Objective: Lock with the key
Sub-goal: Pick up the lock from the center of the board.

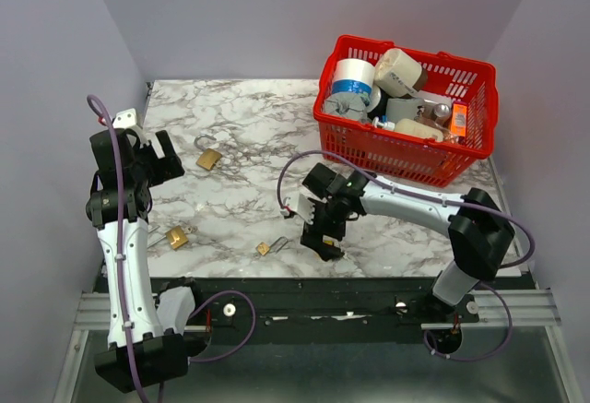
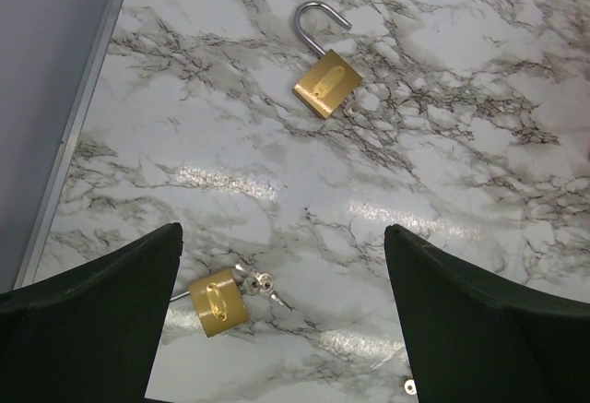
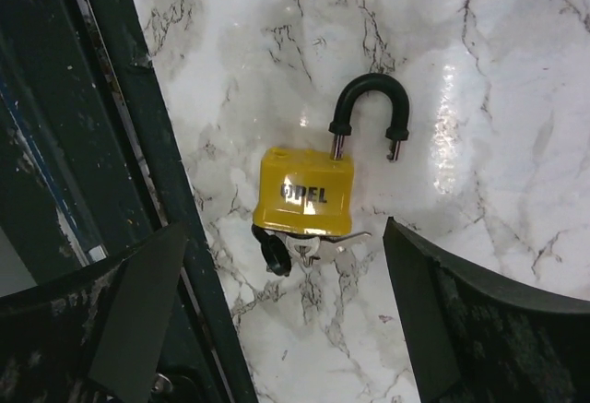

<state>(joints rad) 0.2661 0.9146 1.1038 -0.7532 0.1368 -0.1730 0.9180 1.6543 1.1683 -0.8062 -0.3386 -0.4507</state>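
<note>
Right wrist view: yellow padlock [image 3: 307, 191] lies by the near edge of the bench [image 3: 479, 71], mid-width, black shackle [image 3: 369, 108] open, key [image 3: 318, 248] at its base, apparently inserted. Right tool [image 1: 324, 240] hovers above it, wide, empty; left tool [image 1: 161, 159] wide, empty. Locking not begun: shackle to close, key to turn.

Top camera looks down from behind over the whole counter [image 1: 249, 126]; both wrist cameras look down close, the left sharing the open brass padlock [image 2: 326, 85].

Open yellow padlock [image 3: 306, 191], key [image 3: 313, 248] at base
</note>
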